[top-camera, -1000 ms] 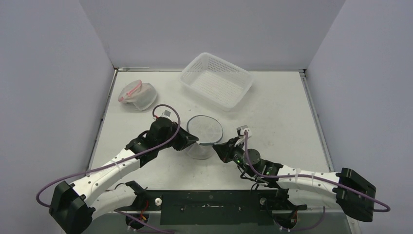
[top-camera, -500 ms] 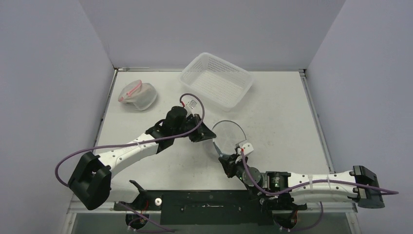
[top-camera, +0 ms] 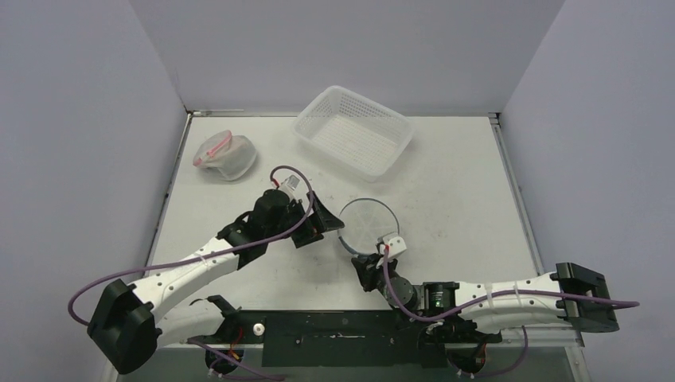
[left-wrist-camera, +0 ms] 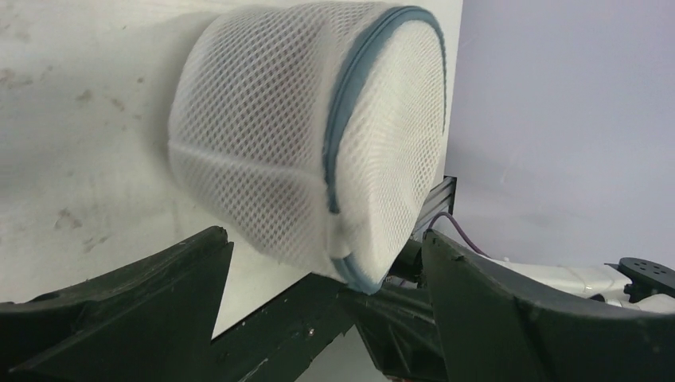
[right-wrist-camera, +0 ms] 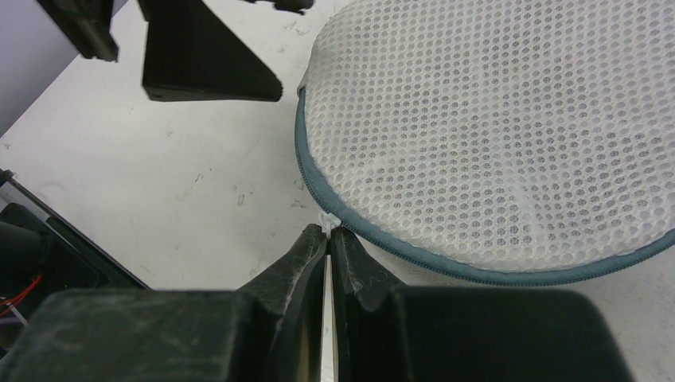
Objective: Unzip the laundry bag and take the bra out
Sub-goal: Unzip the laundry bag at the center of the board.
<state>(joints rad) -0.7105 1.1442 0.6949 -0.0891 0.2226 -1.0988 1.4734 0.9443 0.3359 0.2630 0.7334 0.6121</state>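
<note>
The laundry bag (top-camera: 368,227) is a round white mesh pouch with a blue zipper rim, lying on the table between the two arms. My left gripper (top-camera: 325,225) stands open just left of it, its fingers clear of the mesh (left-wrist-camera: 302,135). From the near side, my right gripper (top-camera: 360,259) is shut on the small white zipper pull (right-wrist-camera: 329,220) at the bag's rim (right-wrist-camera: 493,119). In the left wrist view my left gripper (left-wrist-camera: 325,239) gapes wide with the bag beyond it. The bra is hidden.
A white plastic basket (top-camera: 354,131) sits at the back centre. A white and pink cloth bundle (top-camera: 225,155) lies at the back left. Grey walls close in the table on three sides.
My left gripper has let go of the bag, opened wide and drawn back slightly left. The bag has moved right and nearer. My right gripper stays shut on the pull.
</note>
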